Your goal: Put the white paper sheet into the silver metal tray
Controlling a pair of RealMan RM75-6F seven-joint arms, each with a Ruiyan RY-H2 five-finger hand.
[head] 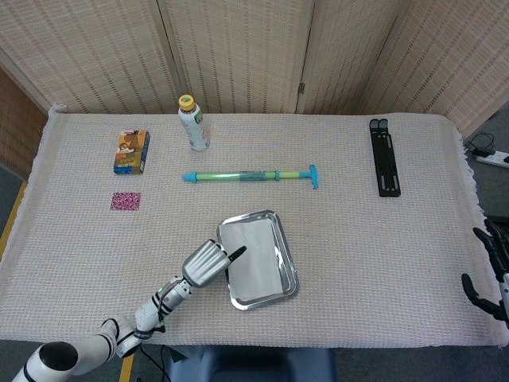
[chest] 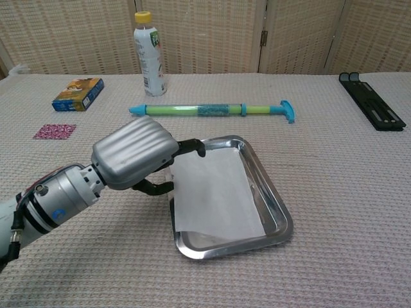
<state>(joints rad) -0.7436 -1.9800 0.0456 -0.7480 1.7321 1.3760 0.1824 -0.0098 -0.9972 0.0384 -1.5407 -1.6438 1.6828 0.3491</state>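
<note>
**A:** Your left hand (chest: 131, 160) sits at the tray's nine-o'clock rim, knuckles up, fingers curled under the palm. One dark fingertip (chest: 198, 148) reaches over the rim's far left corner. Whether it pinches the paper or only rests there you can't tell from either view, since the palm covers the contact.

**B:** And the sheet itself?

**A:** The white paper sheet (chest: 215, 192) lies inside the silver metal tray (chest: 277, 212), pushed toward the nine-o'clock side. Its left edge seems to ride up against or over that rim by your hand, while a bare strip of metal shows along the three-o'clock side. So from your hand, the sheet runs off toward three o'clock, and its long axis follows the tray's, slanting from about eleven to five in the head view.

**B:** Which hand should finish it?

**A:** The left, in my judgement. Your right hand (head: 487, 274) is well apart at the worktop's three-o'clock edge, only partly in frame, apparently holding nothing. If the left edge is still propped on the rim, you'd want a small nudge toward three o'clock before letting go. Lift out gently, because a light sheet may drag with your fingers.
</note>
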